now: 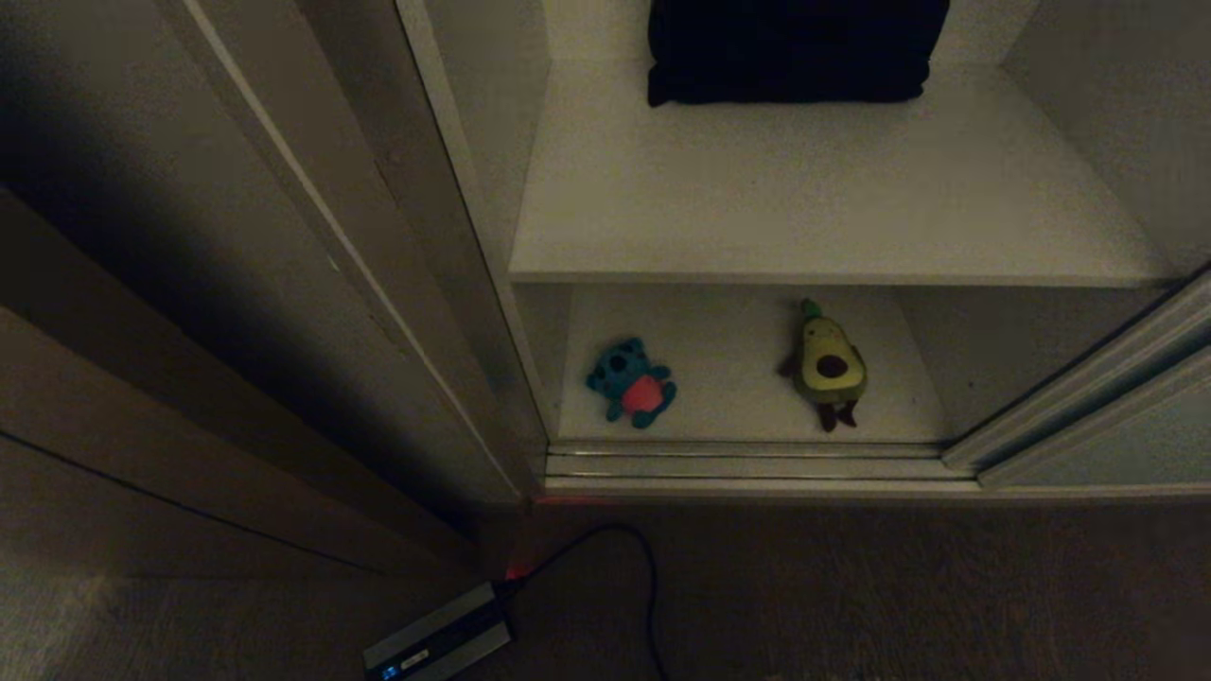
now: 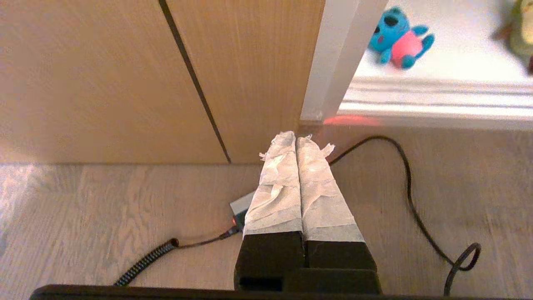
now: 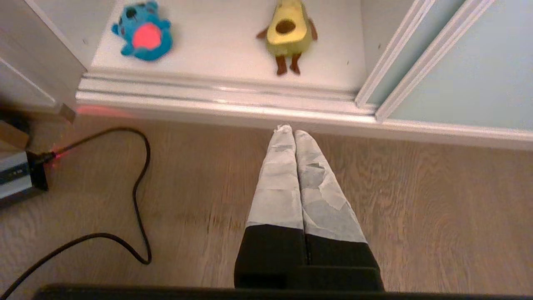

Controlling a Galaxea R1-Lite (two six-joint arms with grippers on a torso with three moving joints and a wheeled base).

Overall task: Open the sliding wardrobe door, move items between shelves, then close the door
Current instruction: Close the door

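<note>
While the door (image 1: pixel 1088 397) stands slid open at right, both toys lie on the bottom shelf (image 1: pixel 728 340).
My left gripper (image 2: pixel 296 139) and right gripper (image 3: pixel 289 132) hang over the floor, pinched closed and empty; monster (image 1: pixel 632 383) left, avocado (image 1: pixel 829 363) right.

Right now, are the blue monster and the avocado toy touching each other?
Apart. In the head view, bare white shelf shows plainly between the teal monster and the avocado, both lying on the bottom shelf.

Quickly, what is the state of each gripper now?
Left gripper: closed, holding nothing.
Right gripper: closed, holding nothing.
</note>
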